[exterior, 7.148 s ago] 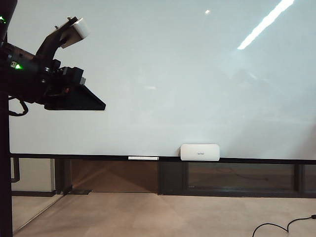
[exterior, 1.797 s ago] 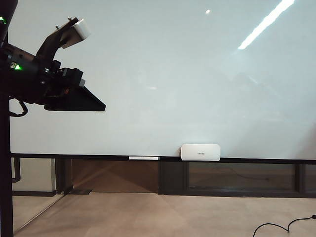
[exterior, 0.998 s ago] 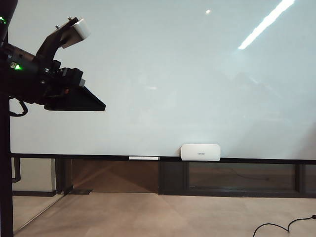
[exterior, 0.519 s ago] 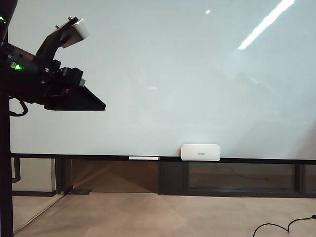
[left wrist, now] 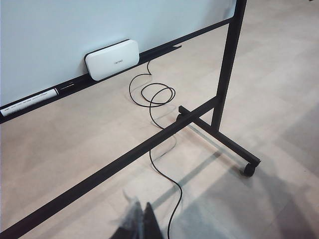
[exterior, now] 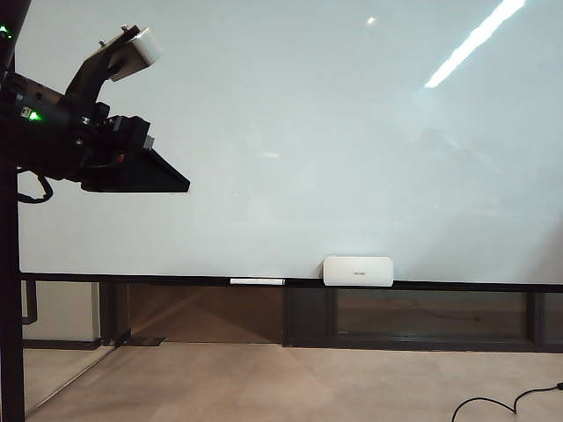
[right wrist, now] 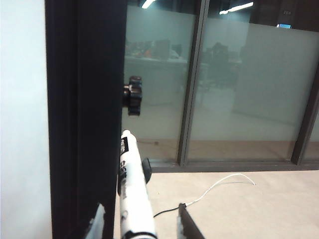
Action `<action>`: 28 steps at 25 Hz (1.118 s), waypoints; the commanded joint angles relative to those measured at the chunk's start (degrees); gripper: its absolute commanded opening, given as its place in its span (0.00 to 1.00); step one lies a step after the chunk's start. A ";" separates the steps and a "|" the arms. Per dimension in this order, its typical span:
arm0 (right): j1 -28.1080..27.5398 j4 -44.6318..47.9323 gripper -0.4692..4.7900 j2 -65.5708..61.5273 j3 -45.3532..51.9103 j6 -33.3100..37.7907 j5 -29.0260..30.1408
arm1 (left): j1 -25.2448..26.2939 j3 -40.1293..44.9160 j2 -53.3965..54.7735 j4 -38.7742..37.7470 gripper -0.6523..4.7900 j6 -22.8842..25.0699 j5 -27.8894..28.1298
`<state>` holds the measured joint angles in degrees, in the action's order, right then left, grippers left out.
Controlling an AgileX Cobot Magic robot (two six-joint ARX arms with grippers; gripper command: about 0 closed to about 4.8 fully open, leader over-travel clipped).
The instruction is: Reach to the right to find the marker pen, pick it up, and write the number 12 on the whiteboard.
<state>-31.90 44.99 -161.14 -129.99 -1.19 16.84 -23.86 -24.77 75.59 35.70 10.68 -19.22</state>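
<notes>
The whiteboard (exterior: 308, 132) fills most of the exterior view, and its pale face also shows in the left wrist view (left wrist: 75, 25) and the right wrist view (right wrist: 22, 124). The marker pen (right wrist: 133, 199), white-barrelled with dark lettering, stands upright beside the board's dark frame (right wrist: 84, 99). My right gripper (right wrist: 142, 226) is open around it, with a gap showing on each side of the barrel. My left gripper (left wrist: 142, 221) is shut and empty above the floor. In the exterior view the left gripper (exterior: 180, 186) hangs in front of the board's left side.
A white rounded box (exterior: 357, 271) and a thin white stick (exterior: 257, 281) rest on the board's ledge. A black cable (left wrist: 154, 94) loops on the floor by the stand's wheeled foot (left wrist: 247, 169). A black knob (right wrist: 133, 94) juts from the frame. Glass partitions stand behind.
</notes>
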 commanded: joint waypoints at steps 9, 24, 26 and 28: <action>-0.04 -1.25 0.42 0.26 -0.52 -0.42 -0.22 | -0.04 -0.20 -0.20 0.79 0.11 -0.17 -0.09; -0.07 -1.99 0.21 -0.33 -1.14 -0.55 -0.20 | -0.07 -0.20 -0.24 0.81 0.11 -0.17 -0.09; -0.07 -2.01 0.14 -0.46 -1.16 -0.55 -0.17 | -0.07 -0.20 -0.24 0.81 0.11 -0.17 -0.09; -0.07 -2.38 0.11 -0.57 -1.16 -0.55 -0.17 | -0.07 -0.20 -0.24 0.81 0.11 -0.17 -0.09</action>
<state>-31.86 42.50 -161.66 -130.93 -1.63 16.73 -23.86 -24.77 75.59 35.79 10.68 -19.25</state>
